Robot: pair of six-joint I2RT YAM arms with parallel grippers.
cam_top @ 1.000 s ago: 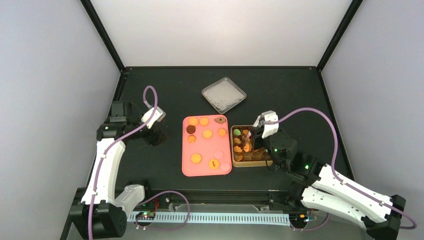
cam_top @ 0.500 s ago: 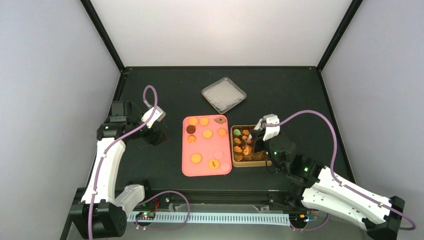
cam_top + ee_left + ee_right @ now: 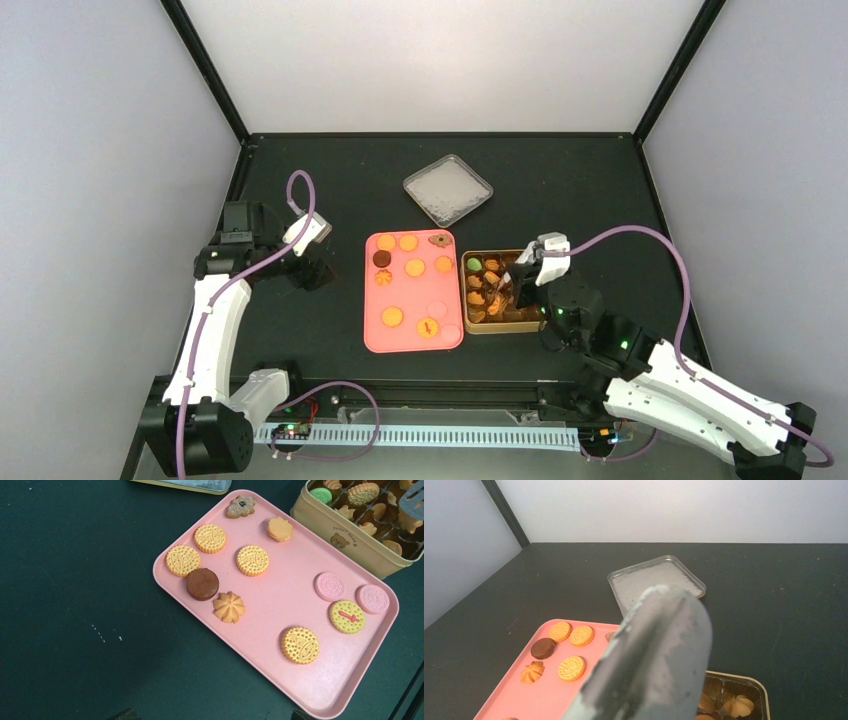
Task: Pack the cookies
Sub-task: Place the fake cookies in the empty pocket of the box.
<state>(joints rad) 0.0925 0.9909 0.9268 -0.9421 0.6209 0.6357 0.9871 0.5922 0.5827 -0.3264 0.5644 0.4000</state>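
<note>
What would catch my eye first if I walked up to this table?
The pink tray in the middle of the black table, dotted with round cookies, mostly golden-orange. Just right of it sits a cream tin, partly filled, with the right gripper above it, clamped on metal tongs. A silver lid lies farther back.

A pink tray (image 3: 295,592) is lying flat on the black bench (image 3: 580,190), and a beige tin (image 3: 350,545) is sitting just beside its right edge. A silver lid (image 3: 448,189) is resting farther back, apart from both. Metal tongs (image 3: 654,650) are hanging over the tin.
</note>
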